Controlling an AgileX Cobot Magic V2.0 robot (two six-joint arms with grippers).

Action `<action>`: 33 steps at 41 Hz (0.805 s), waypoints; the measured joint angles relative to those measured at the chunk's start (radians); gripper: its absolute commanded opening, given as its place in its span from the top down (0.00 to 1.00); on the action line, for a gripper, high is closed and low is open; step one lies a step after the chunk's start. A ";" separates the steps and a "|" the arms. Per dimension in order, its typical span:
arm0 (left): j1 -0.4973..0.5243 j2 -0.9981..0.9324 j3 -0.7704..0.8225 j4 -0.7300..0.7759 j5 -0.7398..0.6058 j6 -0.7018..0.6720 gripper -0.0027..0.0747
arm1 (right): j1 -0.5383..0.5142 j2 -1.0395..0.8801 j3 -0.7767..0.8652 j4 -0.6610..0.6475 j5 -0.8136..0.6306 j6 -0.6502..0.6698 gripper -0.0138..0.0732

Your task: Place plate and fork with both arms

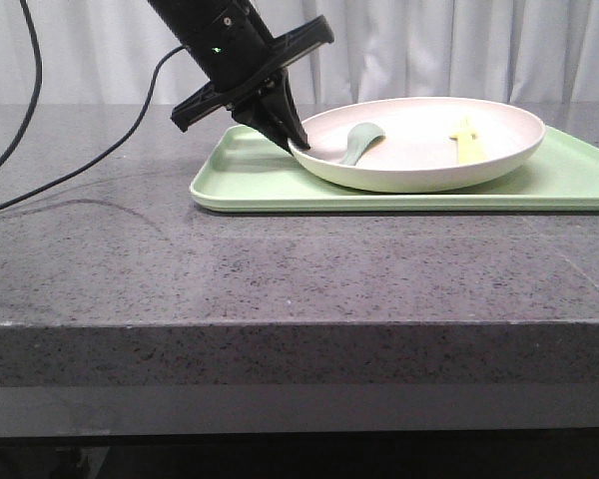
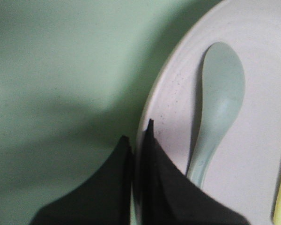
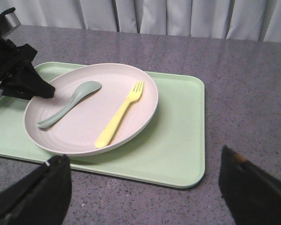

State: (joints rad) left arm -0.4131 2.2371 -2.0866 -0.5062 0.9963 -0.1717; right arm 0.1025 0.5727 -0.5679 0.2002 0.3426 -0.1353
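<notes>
Pinkish-cream plate (image 3: 91, 124) carries our yellow fork (image 3: 119, 115) inside its rim. Our left claw (image 1: 292, 140) pinches that rim; right claw (image 3: 145, 187) gapes, bench (image 3: 243, 84) open beside it.

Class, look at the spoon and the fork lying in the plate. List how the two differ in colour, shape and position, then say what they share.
The spoon is grey-green; the fork is pale yellow. The spoon ends in a rounded bowl, the fork in short tines. The spoon lies nearer the left gripper, which is closed on the plate rim; the fork lies farther from it. Both rest flat inside the plate, untouched, on the green tray.
</notes>
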 measured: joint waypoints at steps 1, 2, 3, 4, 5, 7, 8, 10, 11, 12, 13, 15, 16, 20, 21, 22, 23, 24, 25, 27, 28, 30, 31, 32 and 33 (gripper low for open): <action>0.000 0.000 0.000 0.000 0.000 0.001 0.99 | 0.000 0.000 0.000 0.000 0.000 0.000 0.09; 0.000 0.000 0.000 0.000 0.000 -0.001 0.99 | 0.000 0.000 0.000 0.000 0.000 0.000 0.09; 0.000 0.000 0.000 0.000 0.000 -0.001 0.99 | 0.000 0.000 0.000 0.000 0.000 0.000 0.09; 0.000 0.000 0.000 0.000 0.000 -0.001 0.99 | 0.000 0.000 0.000 0.000 0.000 0.000 0.09; 0.000 0.000 0.000 0.000 0.000 -0.001 0.99 | 0.000 0.000 0.000 0.000 0.000 0.000 0.09; 0.000 0.000 0.000 0.000 0.000 -0.001 0.99 | 0.000 0.000 0.000 0.000 0.000 0.000 0.09; 0.000 0.000 0.000 0.000 0.000 -0.001 0.99 | 0.000 0.000 0.000 0.000 0.000 0.000 0.09; 0.000 0.000 0.000 0.000 0.000 -0.001 0.97 | 0.000 0.000 0.000 0.000 0.000 0.000 0.09; 0.000 0.000 0.000 0.000 0.000 -0.001 0.96 | 0.000 0.000 0.000 0.000 0.000 0.000 0.09; 0.000 0.000 0.000 0.000 0.000 -0.001 0.94 | 0.000 0.000 0.000 0.000 0.000 0.000 0.09; 0.000 0.000 0.000 0.000 0.000 -0.001 0.91 | 0.000 0.000 0.000 0.000 0.000 0.000 0.09; 0.000 0.000 0.000 -0.002 -0.002 -0.001 0.85 | 0.000 0.000 0.000 0.000 0.000 0.000 0.09; 0.000 0.000 0.000 -0.004 -0.007 -0.003 0.82 | 0.000 0.000 0.000 0.000 0.000 0.000 0.09; 0.000 0.000 -0.004 -0.014 -0.022 -0.003 0.67 | 0.000 0.000 0.000 0.000 0.000 0.000 0.09; 0.000 0.000 -0.004 -0.015 -0.023 -0.003 0.65 | 0.000 0.000 0.000 0.000 0.000 0.000 0.09; 0.000 0.000 -0.005 -0.015 -0.024 -0.003 0.62 | 0.000 0.000 0.000 0.000 0.000 0.000 0.09; 0.000 0.000 -0.006 -0.015 -0.025 -0.003 0.60 | 0.000 0.000 0.000 0.000 0.000 0.000 0.09; 0.000 0.000 -0.008 -0.015 -0.025 -0.003 0.59 | 0.000 0.000 0.000 0.000 0.000 0.000 0.09; 0.000 0.000 -0.009 -0.015 -0.025 -0.003 0.59 | 0.000 0.000 0.000 0.000 0.000 0.000 0.09; 0.000 0.000 -0.016 -0.015 -0.018 -0.003 0.60 | 0.000 0.000 0.000 0.000 0.000 0.000 0.09; 0.000 0.000 -0.022 -0.015 -0.008 -0.003 0.60 | 0.000 0.000 0.000 0.000 0.000 0.000 0.09; 0.004 0.000 -0.042 -0.015 0.013 -0.003 0.62 | 0.000 0.000 0.000 0.000 0.000 0.000 0.09; 0.006 0.000 -0.053 -0.015 0.031 0.005 0.63 | 0.000 0.000 0.000 0.000 0.000 0.000 0.09; 0.009 0.000 -0.065 -0.015 0.044 0.011 0.64 | 0.000 0.000 0.000 0.000 0.000 0.000 0.09; 0.011 0.000 -0.085 -0.015 0.057 0.018 0.65 | 0.000 0.000 0.000 0.000 0.000 0.000 0.09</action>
State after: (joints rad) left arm -0.4019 2.2371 -2.1713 -0.5214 1.0531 -0.1538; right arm 0.1023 0.5727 -0.5679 0.2002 0.3426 -0.1353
